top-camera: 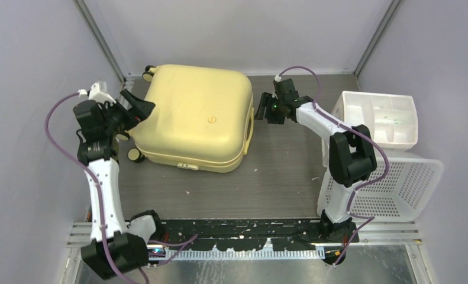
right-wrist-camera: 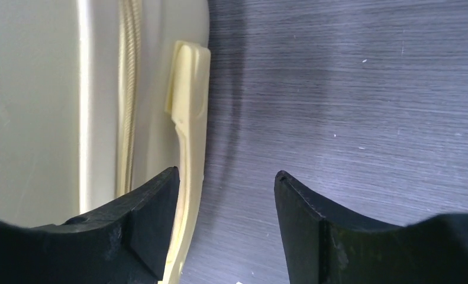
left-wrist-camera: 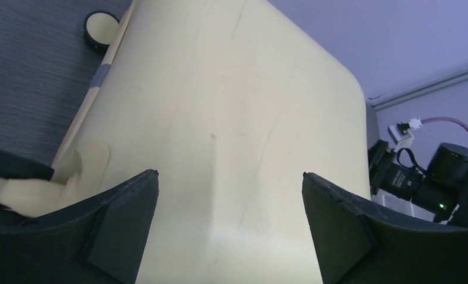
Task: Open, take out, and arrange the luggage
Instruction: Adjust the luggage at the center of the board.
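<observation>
One closed yellow luggage point(top-camera: 193, 115), one white basket point(top-camera: 419, 180), one white drawer bin point(top-camera: 375, 95)

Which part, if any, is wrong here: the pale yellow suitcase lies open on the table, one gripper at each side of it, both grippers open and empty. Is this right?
One thing is wrong: the pale yellow suitcase is not open. It lies closed, shells together, as the top external view shows. The rest holds: the left gripper and the right gripper stand one at each side, both open and empty.
</observation>
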`<state>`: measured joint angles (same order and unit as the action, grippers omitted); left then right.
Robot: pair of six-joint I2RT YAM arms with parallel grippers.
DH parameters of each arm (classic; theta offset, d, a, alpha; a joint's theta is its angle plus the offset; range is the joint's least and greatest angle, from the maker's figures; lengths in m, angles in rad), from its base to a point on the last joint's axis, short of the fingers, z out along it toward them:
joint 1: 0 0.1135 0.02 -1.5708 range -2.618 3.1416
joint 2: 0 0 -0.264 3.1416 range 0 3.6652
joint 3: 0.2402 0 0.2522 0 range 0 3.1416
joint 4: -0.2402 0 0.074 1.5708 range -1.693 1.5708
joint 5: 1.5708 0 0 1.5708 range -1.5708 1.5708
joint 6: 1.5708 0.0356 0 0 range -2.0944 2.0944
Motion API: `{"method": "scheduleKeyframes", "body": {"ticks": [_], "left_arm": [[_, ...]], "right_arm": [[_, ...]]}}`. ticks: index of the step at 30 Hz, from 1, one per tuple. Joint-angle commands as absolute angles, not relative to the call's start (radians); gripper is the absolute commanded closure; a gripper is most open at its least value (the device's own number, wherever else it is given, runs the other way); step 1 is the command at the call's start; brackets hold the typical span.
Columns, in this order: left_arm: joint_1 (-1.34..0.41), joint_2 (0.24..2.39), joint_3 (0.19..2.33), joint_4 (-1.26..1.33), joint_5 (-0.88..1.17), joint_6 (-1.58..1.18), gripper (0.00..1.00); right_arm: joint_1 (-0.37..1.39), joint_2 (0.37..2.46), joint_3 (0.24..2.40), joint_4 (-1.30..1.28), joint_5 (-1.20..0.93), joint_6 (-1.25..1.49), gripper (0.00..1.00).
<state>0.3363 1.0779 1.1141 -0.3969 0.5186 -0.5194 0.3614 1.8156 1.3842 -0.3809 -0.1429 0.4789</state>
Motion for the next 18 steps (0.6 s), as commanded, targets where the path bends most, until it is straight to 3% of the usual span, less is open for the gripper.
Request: {"method": "scheduleKeyframes", "body": {"ticks": [1,6,12,18], "left_arm": [[0.343,0.915,1.032,-0.478,0.512,-0.544,0.07],[0.341,0.763,0.981,-0.618,0.482,-0.583,0.08],[0.333,0.747,1.035,-0.794,0.427,-0.674,0.09],[0.293,0.763,1.09,-0.935,0.295,-0.775,0.09]], "right_arm": [[0.362,1.861,1.467,-0.385,-0.137,0.568,0.35],[0.363,1.903,1.48,-0.355,-0.2,0.61,0.35],[0.376,1.989,1.528,-0.393,-0.185,0.627,0.36],[0.377,2.026,1.54,-0.401,-0.137,0.623,0.51]]}}
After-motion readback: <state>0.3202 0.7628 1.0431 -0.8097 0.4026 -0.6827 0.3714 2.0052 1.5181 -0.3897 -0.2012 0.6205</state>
